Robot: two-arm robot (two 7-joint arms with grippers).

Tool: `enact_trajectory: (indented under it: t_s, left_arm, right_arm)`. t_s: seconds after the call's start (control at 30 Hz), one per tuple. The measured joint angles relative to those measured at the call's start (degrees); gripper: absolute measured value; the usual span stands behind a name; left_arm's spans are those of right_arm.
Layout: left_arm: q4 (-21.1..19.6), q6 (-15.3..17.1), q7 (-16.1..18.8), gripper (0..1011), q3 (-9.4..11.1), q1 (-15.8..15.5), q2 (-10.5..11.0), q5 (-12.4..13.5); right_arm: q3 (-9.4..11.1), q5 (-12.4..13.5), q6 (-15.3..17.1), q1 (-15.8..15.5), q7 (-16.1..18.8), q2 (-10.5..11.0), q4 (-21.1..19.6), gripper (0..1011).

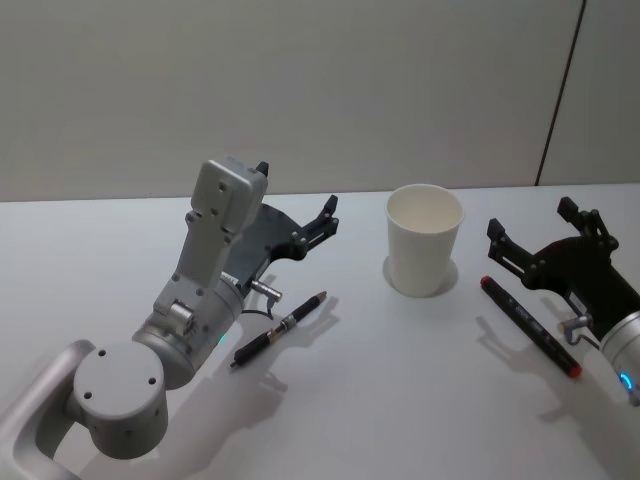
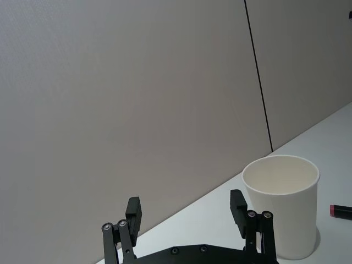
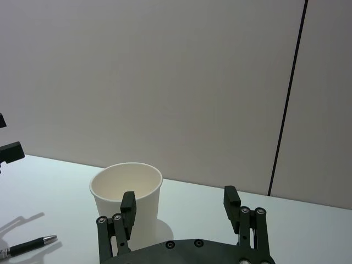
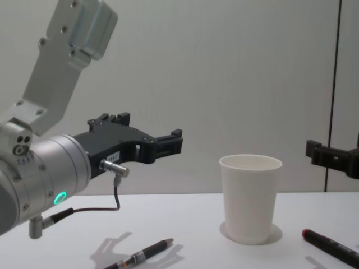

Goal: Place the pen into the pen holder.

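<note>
From the head view, the left gripper (image 1: 297,192) hangs spread and empty above the tabletop (image 1: 400,400); a slim black pen (image 1: 280,328) lies flat just on the robot's side of it, long axis diagonal, tip aimed toward the pen holder (image 1: 424,240), which stands upright between the arms. The right gripper (image 1: 532,222), also spread and empty, sits beside a red-tipped pen (image 1: 530,325) lying slantwise. That makes two pens and one cup, with each arm nearest its own pen. The left wrist view looks past parted fingers (image 2: 133,208) to the cup (image 2: 281,203). The right wrist view shows likewise. From the chest, both pens lie below gripper height.
</note>
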Motion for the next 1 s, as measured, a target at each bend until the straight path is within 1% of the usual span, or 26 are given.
enact_trajectory:
  t_s: [1.0]
  left_arm:
    - [0.0, 0.0, 0.0, 1001, 0.0, 0.0, 0.0, 0.0]
  right_arm:
    - [0.0, 0.0, 0.0, 0.0, 0.0, 0.0, 0.0, 1002]
